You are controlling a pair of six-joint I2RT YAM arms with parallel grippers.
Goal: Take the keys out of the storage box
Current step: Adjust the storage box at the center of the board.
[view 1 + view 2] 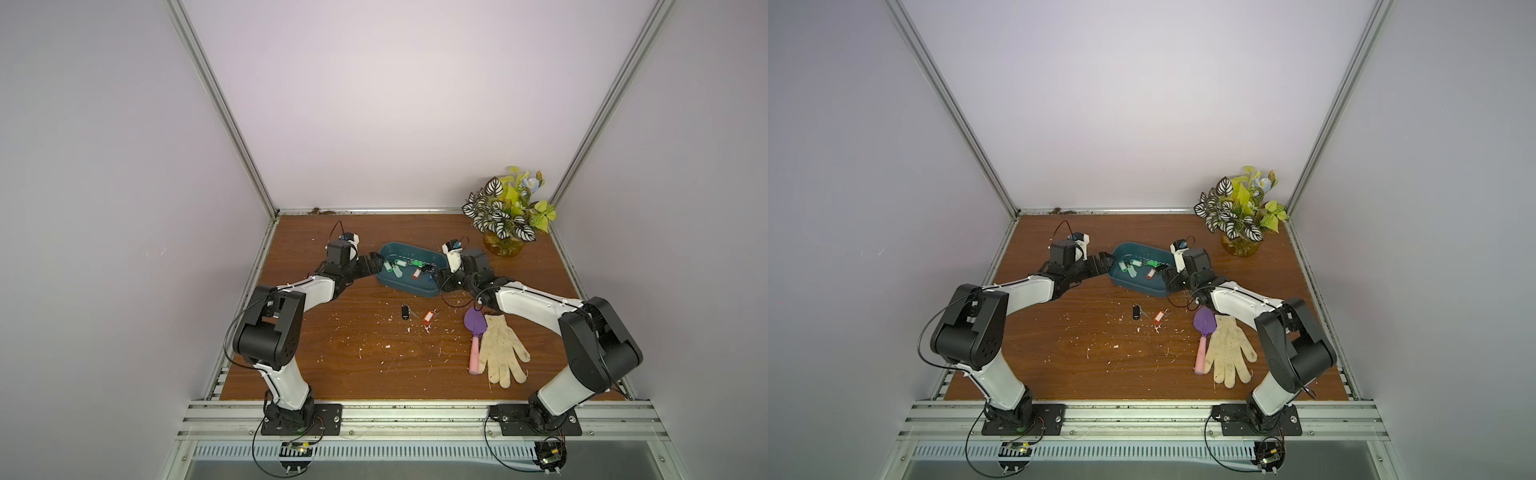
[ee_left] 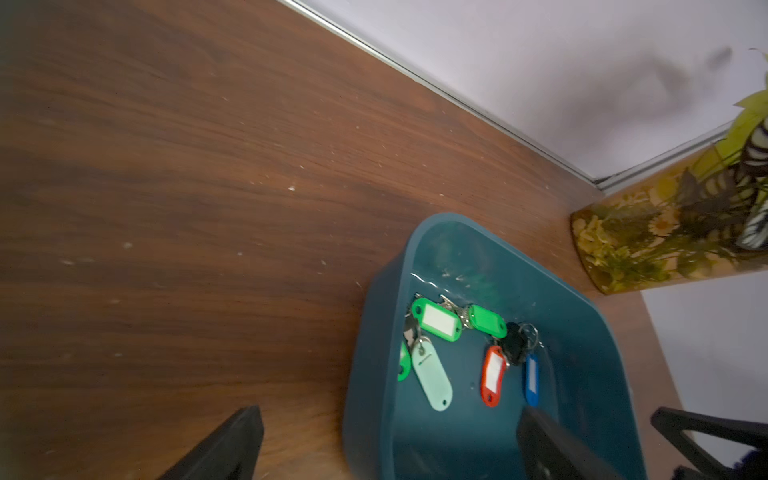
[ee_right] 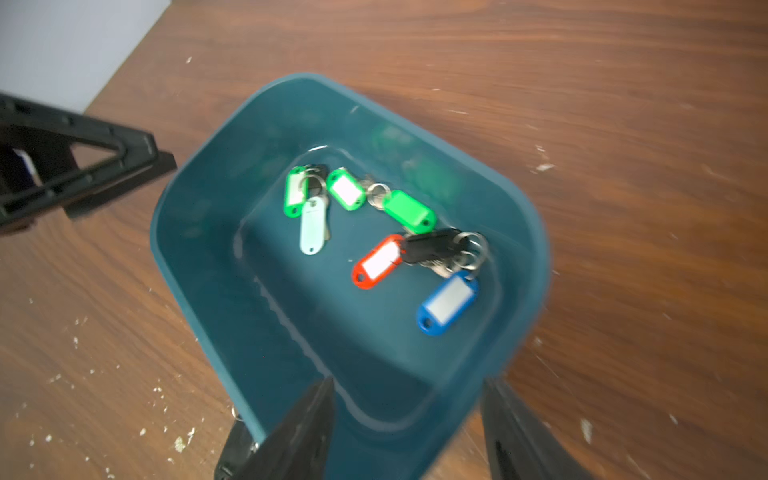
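Holding bright-tagged keys (image 3: 378, 259), shallow dark teal storage box (image 3: 208, 257), rounded corners

Top views overlook all; wrist views, seemingly close, share the box (image 2: 361, 365).

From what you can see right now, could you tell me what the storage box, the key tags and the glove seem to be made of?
The storage box: likely plastic, smooth and faintly glossy, with moulded rounded corners. The key tags: shiny coloured plastic, probably, on metal-looking rings. The glove: matte off-white knit, perhaps cotton.
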